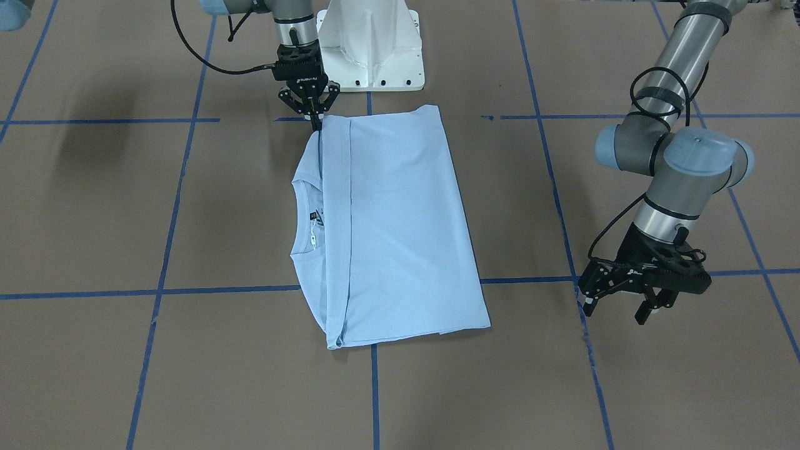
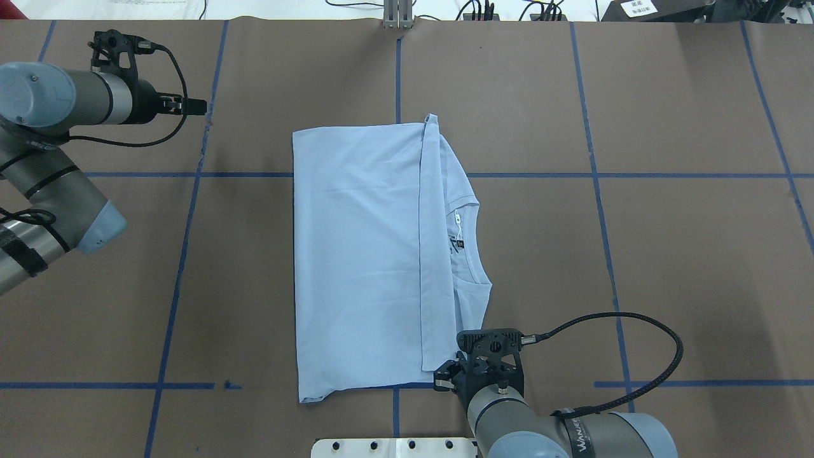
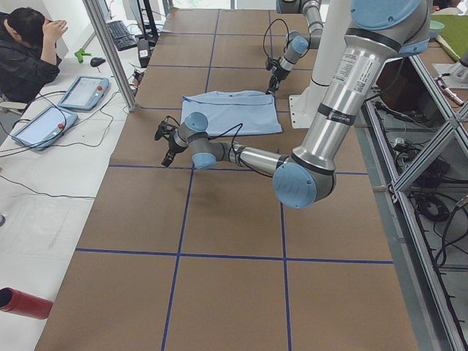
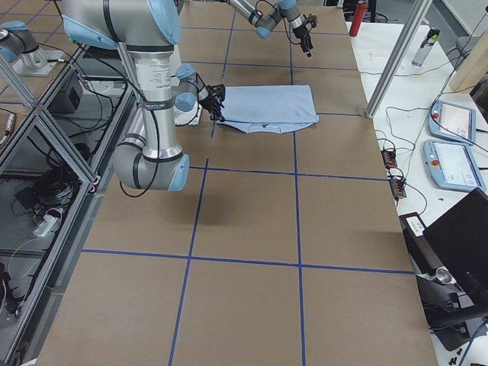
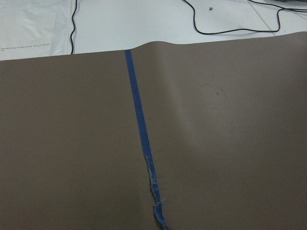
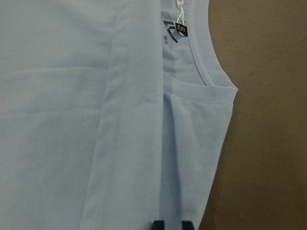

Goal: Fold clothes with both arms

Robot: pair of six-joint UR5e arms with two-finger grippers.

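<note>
I see the light blue shirt (image 1: 400,225) lying flat and folded on the brown table (image 1: 94,375). Its neck opening and dark label (image 1: 312,217) show along one side. My right claw (image 1: 317,115) stands at the shirt's corner nearest the white base (image 1: 372,44), with its fingers drawn almost together and the tips (image 6: 159,224) pinching the fabric's edge. My left claw (image 1: 615,309) hangs well apart from the shirt, off the side away from the neck, fingers spread wide, gripping nothing.
</note>
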